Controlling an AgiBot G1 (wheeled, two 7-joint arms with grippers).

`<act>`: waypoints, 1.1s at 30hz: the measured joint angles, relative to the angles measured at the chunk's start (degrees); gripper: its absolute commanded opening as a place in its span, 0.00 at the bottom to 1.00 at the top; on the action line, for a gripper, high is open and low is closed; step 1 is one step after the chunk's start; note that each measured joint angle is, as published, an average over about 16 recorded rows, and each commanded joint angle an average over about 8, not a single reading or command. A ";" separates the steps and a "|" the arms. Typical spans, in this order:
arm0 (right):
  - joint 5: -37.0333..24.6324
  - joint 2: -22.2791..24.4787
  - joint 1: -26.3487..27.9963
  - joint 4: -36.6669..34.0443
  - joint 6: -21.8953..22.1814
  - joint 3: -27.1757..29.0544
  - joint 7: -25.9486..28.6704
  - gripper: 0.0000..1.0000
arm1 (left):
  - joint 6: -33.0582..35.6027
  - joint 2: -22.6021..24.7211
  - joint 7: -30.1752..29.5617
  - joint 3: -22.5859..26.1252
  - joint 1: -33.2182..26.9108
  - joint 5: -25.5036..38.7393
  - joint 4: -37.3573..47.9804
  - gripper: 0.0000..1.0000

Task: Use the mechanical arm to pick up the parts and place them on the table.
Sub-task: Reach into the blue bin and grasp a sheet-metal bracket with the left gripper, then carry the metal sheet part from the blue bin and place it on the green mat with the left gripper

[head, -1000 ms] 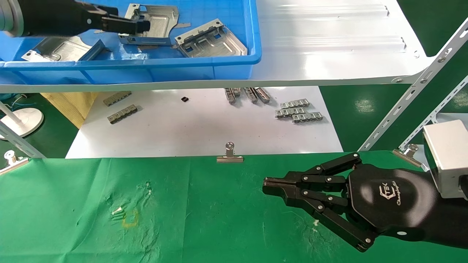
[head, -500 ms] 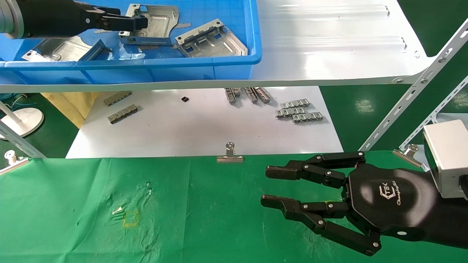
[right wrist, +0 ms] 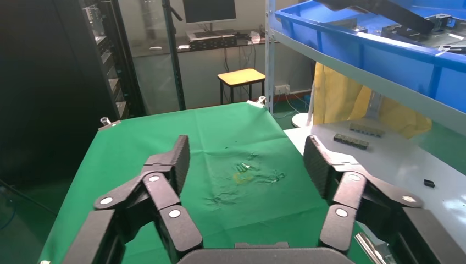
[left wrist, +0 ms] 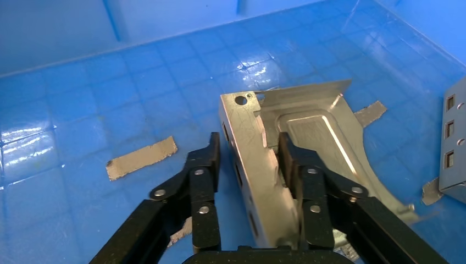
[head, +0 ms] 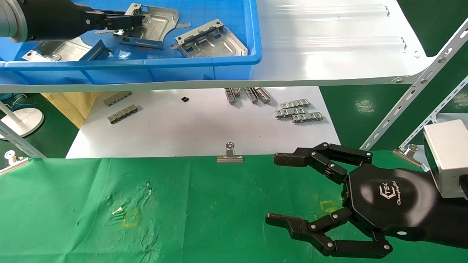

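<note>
You're looking at two matching black hands. Your right gripper (head: 279, 190) has a glossy hexagonal palm (head: 389, 199) printed with a white logo and slanted script, plus one small white dot near its edge. Its fingers (head: 321, 160) are chains of flat black links joined by silver screw heads. A pale silver-grey block (head: 448, 159) sits on the side of the wrist. Your left gripper (left wrist: 247, 157) shows the same black screwed links, behind a silver collar (head: 9, 18).

A bin (head: 204, 62) sits on the shelf panel (head: 329, 47) in the upper left of the head view, holding three parts (head: 210, 38). Below the shelf, in mid-frame, a board (head: 190, 128) carries link strips (head: 299, 112). The table (head: 73, 212) fills the bottom, a binder clip (head: 229, 155) on its far edge.
</note>
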 measured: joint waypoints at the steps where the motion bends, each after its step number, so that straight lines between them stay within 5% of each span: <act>1: 0.00 0.00 0.00 0.00 0.00 0.00 0.00 1.00 | -0.07 0.00 0.02 -0.01 -0.01 -0.01 -0.01 0.00; 15: 0.00 0.00 0.00 0.00 0.00 0.00 0.00 1.00 | 3.73 -1.27 4.20 -2.39 -0.91 -3.54 -2.86 0.00; 33: 0.00 0.00 0.00 0.00 0.00 -0.01 0.00 1.00 | 32.73 -9.52 26.76 -5.24 5.26 -12.87 -14.51 0.00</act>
